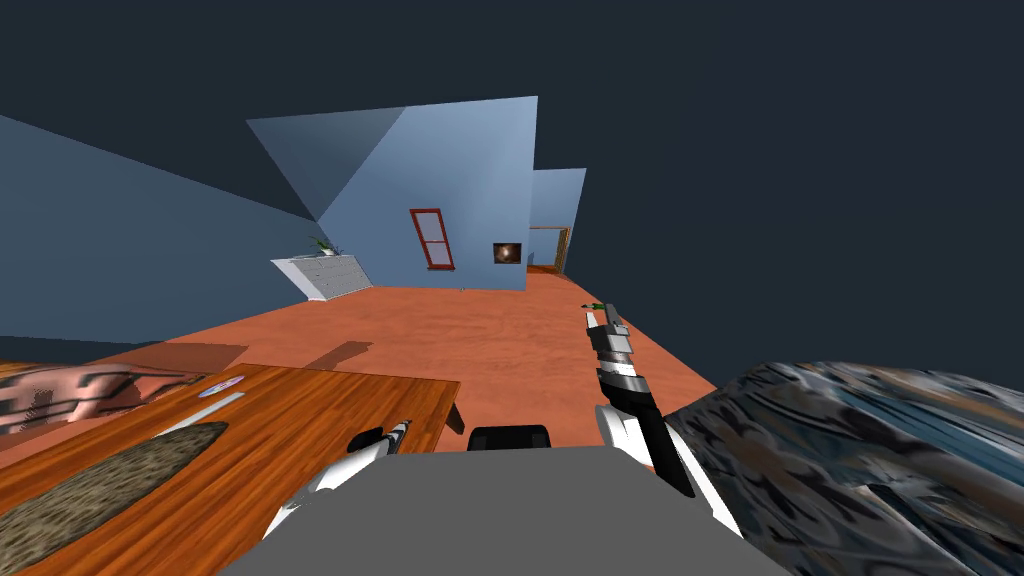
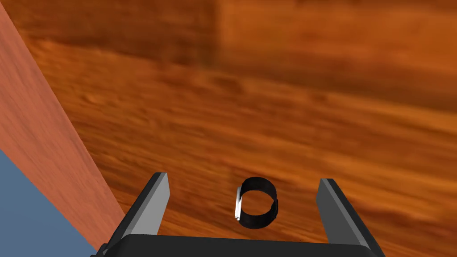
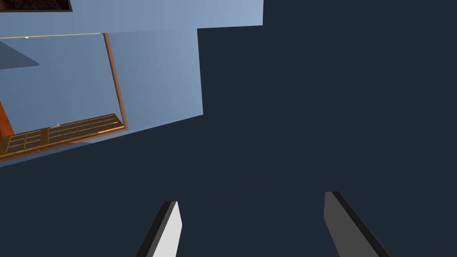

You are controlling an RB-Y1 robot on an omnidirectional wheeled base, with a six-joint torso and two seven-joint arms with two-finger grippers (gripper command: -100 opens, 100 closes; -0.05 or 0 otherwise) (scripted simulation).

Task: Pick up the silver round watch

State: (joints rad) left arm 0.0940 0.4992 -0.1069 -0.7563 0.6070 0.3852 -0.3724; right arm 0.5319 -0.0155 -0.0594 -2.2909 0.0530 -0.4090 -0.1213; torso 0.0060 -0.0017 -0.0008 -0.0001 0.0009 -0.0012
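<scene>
**Centre, lower, then close on the watch**

Find the watch [image 2: 256,221] on the wooden tabletop [image 2: 290,111], midway between the two fingers [image 2: 154,205] of the left arm [image 1: 335,472] and close to the base of the jaws. Read it as a black band curled into an open loop, with a thin silver face on the side toward one finger. Note the left jaws released: spread wide, one finger on each side of the loop, touching neither side. Judge the step as the last of the approach, with no grip made yet.

Mind the tabletop's edge close by on one side, with the reddish floor [image 2: 40,134] beyond it. Avoid any sideways nudge toward that edge, since a light loop like this would probably slide or roll.

To do it well:
- Hold the loop centred between the fingers while lowering, so as to meet both sides together.
- Go down until the fingertips reach the band's level, stopping short of pressing hard into the wood.
- Close slowly, expecting the band to flex and the silver face to give the firmer contact.
- Lift straight up and check for slipping before moving away.

Leave the right arm [image 1: 622,372] raised over the floor, far right of the tabletop, its jaws likewise spread and grasping nothing. Ignore the grey-brown mat [image 1: 110,480] on the left, well apart from the watch.
</scene>
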